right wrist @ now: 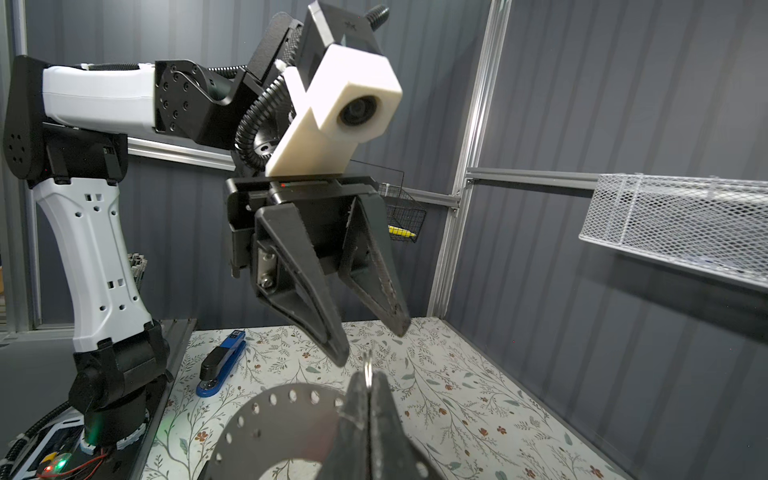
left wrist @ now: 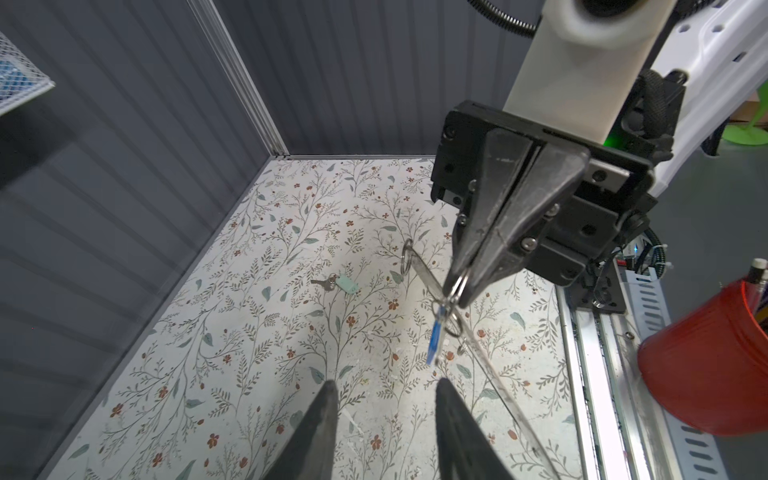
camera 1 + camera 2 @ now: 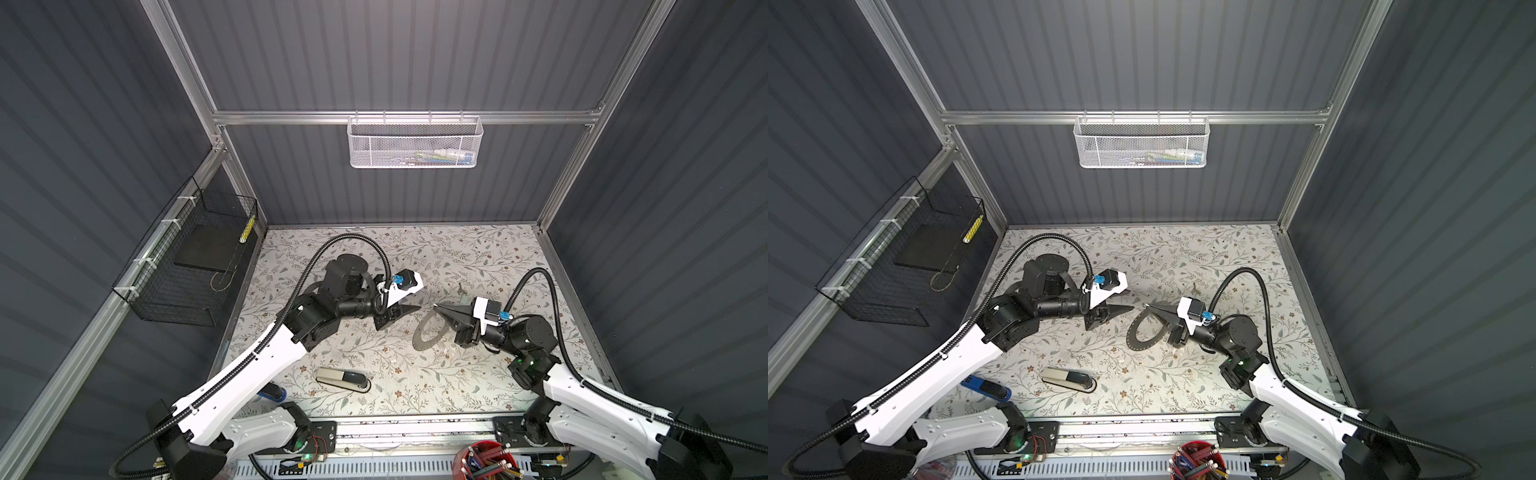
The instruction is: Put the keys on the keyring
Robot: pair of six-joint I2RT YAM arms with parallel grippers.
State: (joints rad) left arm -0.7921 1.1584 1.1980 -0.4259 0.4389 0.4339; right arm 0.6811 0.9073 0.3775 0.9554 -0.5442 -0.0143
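Two arms meet tip to tip mid-mat in both top views. Your left gripper [image 3: 409,311] comes in from the left and your right gripper [image 3: 440,308] from the right, tips near each other but apart. The keyring [image 3: 419,338] hangs from the right gripper's fingers. The mint key [image 3: 460,288] lies on the mat [image 3: 478,257] just on the far side of that gripper. A grey stapler [image 3: 343,379] rests near the front, left of centre. A blue stapler [image 3: 986,388] lies farther left, by the arm.

Left wrist now: your left fingers [image 2: 326,419] stand apart, nothing between them. Facing them, the right gripper is clenched on the keyring, seen edge-on here, with a small wire loop at its tips. The blue key [image 2: 435,343] dangles just below those tips. The mint key lies alone, well apart on the mat.

Right wrist: your right fingers [image 1: 388,415] are pressed together over the keyring's band, the wire loop poking out between them. The left gripper hovers just above, spread and empty.
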